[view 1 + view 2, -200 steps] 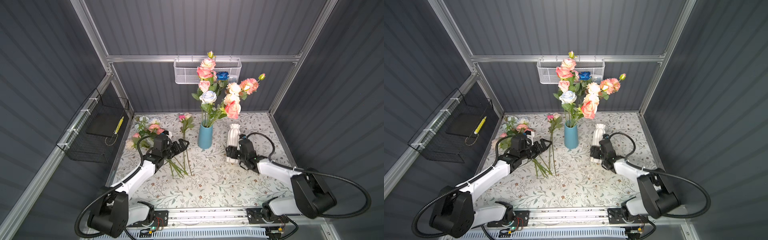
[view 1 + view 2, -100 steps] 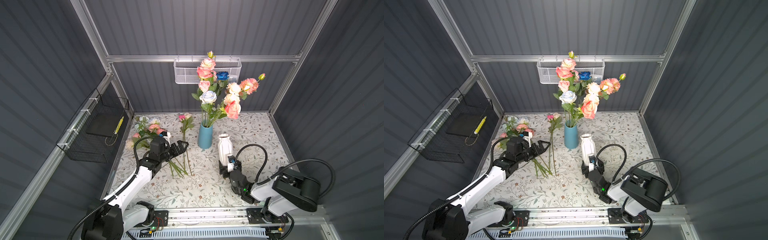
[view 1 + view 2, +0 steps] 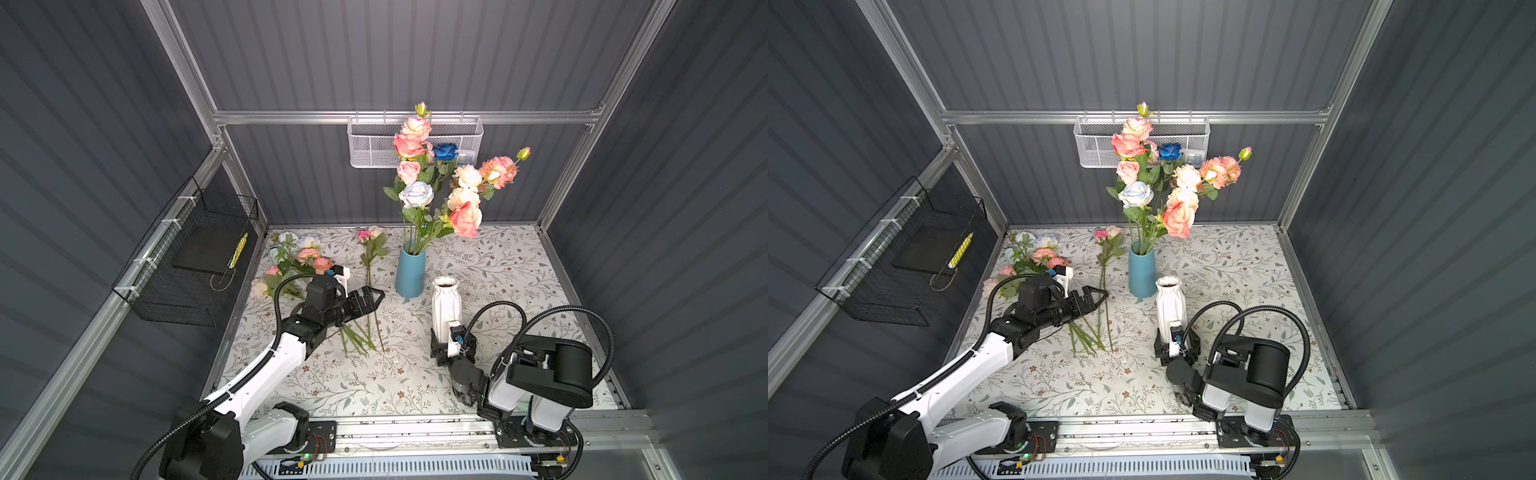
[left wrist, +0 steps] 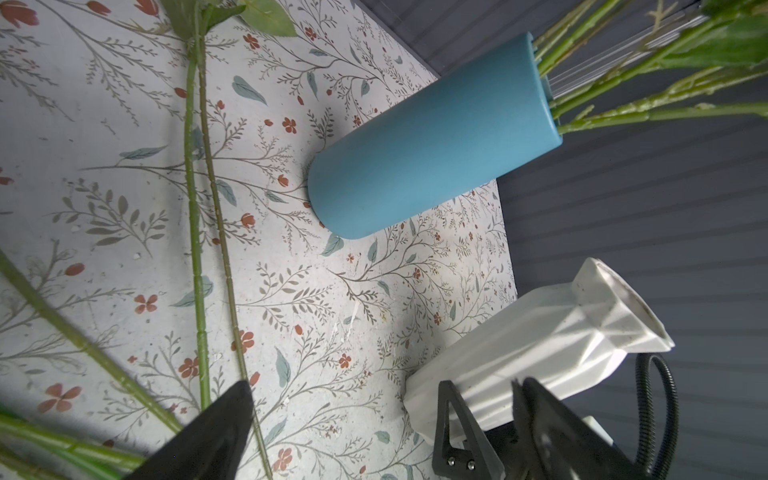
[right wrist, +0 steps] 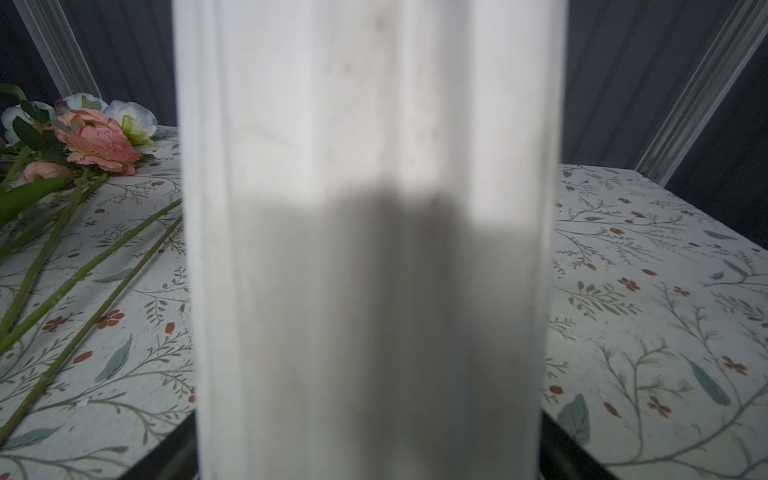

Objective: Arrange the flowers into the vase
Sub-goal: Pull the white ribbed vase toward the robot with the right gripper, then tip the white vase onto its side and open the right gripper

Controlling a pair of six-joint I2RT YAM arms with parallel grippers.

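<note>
A white faceted vase stands upright on the patterned table. My right gripper is shut on its base. A blue vase behind it holds several pink, peach, cream and blue flowers. More flowers lie in a bunch at the left. One pink and one cream stem lie beside them. My left gripper hangs open well above their green stems, holding nothing.
A white mesh basket hangs on the back rail behind the bouquet. A black wire basket is fixed to the left wall. Dark walls close the table on three sides.
The right arm has pulled back toward the front, bringing the white vase from a tilted pose at the back right to upright near the middle. The left gripper has barely moved.
</note>
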